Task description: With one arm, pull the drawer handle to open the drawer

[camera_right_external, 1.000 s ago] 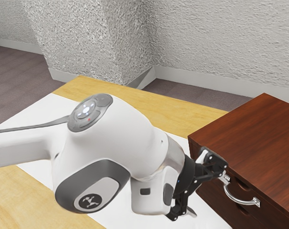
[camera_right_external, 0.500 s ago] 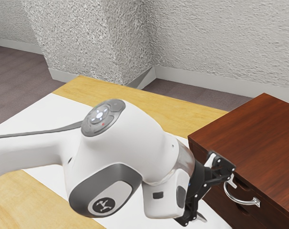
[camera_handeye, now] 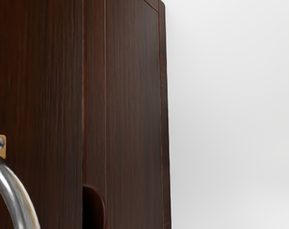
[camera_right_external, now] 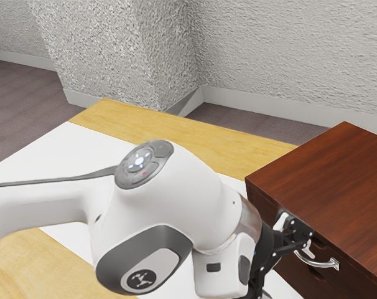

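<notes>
One end effector (camera_right_external: 297, 237) at handle (camera_right_external: 322, 262); whether spread or pinching cannot be told.
Black, set beside the handle's upper mount, presumably to hook the metal loop for pulling. Handle fixed to drawer (camera_handeye: 39, 95) front of dark cabinet (camera_right_external: 338, 180) on surface (camera_right_external: 64, 156); drawer looks unopened.

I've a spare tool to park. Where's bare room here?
Free: the white mat between the arm and the table's far edge, and the cabinet top. Crowded: the gap at the cabinet front, where the end effector sits by the handle.
</notes>
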`<state>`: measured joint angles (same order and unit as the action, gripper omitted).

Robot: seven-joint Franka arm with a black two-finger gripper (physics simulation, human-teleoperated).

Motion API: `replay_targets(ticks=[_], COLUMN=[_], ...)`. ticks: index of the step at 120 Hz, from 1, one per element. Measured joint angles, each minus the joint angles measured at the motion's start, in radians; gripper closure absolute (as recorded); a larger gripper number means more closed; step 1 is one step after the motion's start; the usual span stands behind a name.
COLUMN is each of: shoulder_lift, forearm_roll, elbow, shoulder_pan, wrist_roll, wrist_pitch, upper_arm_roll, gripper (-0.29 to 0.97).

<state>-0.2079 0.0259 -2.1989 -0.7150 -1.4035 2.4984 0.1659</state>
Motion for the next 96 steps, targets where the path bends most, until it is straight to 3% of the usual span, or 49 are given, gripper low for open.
replay_targets(ticks=[96], shoulder_lift=[-0.119], forearm_roll=[0.002], elbow=[-0.128], shoulder_pan=[0.003], wrist_roll=[0.032], wrist_pitch=[0.004], upper_arm_roll=[0.000], gripper=[-0.03])
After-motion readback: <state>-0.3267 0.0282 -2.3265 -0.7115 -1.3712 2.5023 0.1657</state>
